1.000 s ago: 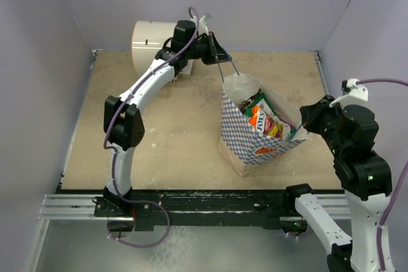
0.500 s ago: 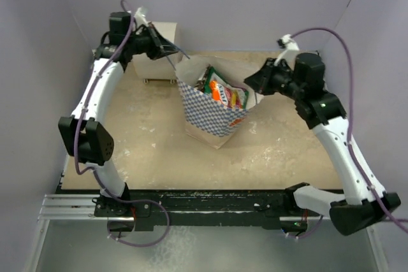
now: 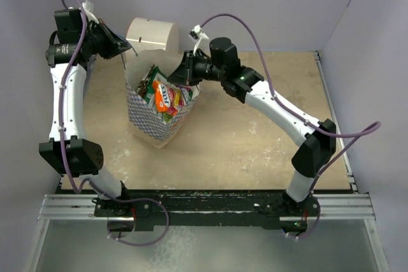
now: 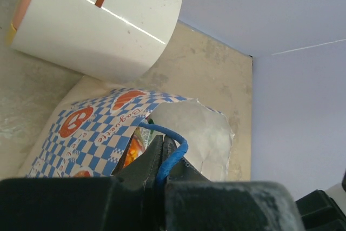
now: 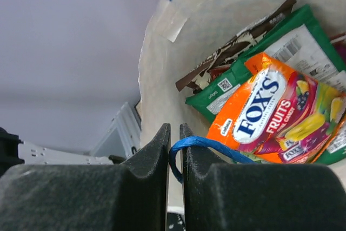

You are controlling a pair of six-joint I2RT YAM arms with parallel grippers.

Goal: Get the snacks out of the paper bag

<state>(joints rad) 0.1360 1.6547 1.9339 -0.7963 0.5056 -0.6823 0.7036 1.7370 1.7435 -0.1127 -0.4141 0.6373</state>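
- The paper bag (image 3: 148, 119) is blue-and-white checkered with round red-orange logos and a cream lining (image 5: 216, 14). It is upright on the far left part of the table (image 3: 255, 138), just in front of a big cream cylinder (image 3: 153, 33).
- Its mouth is spread open between the two grippers.
- The snacks (image 3: 162, 97) are all inside the bag, poking up at the opening.
- From the right wrist, an orange Fox's Fruits candy packet (image 5: 270, 117) lies on top. A green packet (image 5: 259, 58) sits behind it, and a brown packet (image 5: 238, 44) is against the lining.
- The left gripper (image 3: 121, 46) is above the bag's far-left rim. Its fingers (image 4: 154, 152) are clamped tight on a blue cord handle (image 4: 174, 150).
- The right gripper (image 3: 180, 76) is at the bag's right rim. Its fingers (image 5: 157, 150) pinch the second blue cord handle (image 5: 200, 143), which loops out between them toward the packets.
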